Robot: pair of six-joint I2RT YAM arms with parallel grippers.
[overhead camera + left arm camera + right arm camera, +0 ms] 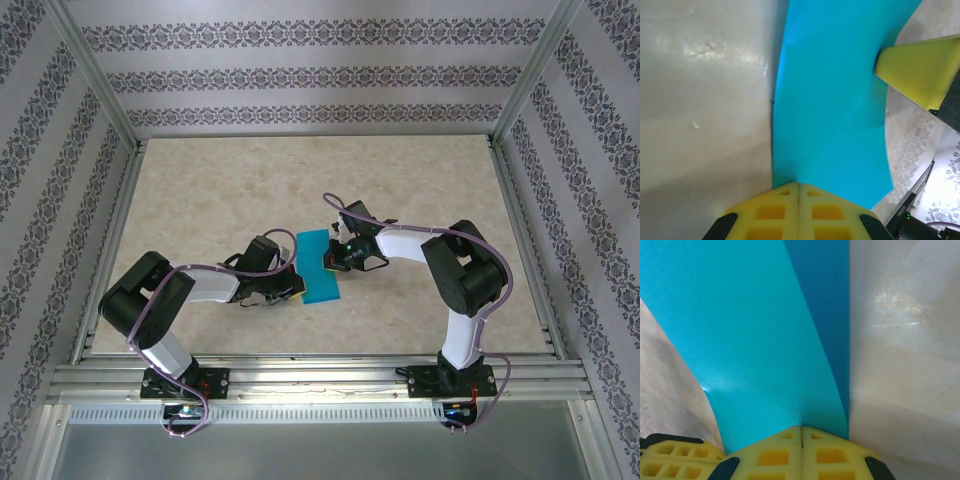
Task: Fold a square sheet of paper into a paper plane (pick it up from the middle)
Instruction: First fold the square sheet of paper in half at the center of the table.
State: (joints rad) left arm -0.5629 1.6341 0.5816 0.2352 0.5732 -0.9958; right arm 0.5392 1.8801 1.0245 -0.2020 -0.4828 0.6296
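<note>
From above, my left gripper (292, 288) and right gripper (335, 257) meet over the teal sheet of paper (320, 268). It lies as a narrow rectangle on the beige marbled table (200, 200), apparently halved, with every pointed fold still to make.

Left wrist: my yellow foam fingertips (775, 212) press together, pinching the thin, smooth sheet's edge.

Right wrist: my jaws are likewise clamped on it, and a darker layer shows beneath.

— Any words, labels or numbers to read here?
— None legible. The grey-and-white patterned wall panels (300, 75) carry bands of ornament (floral figures, not letters), and the thin teal-blue square sheet of paper (320, 268) is plain.
</note>
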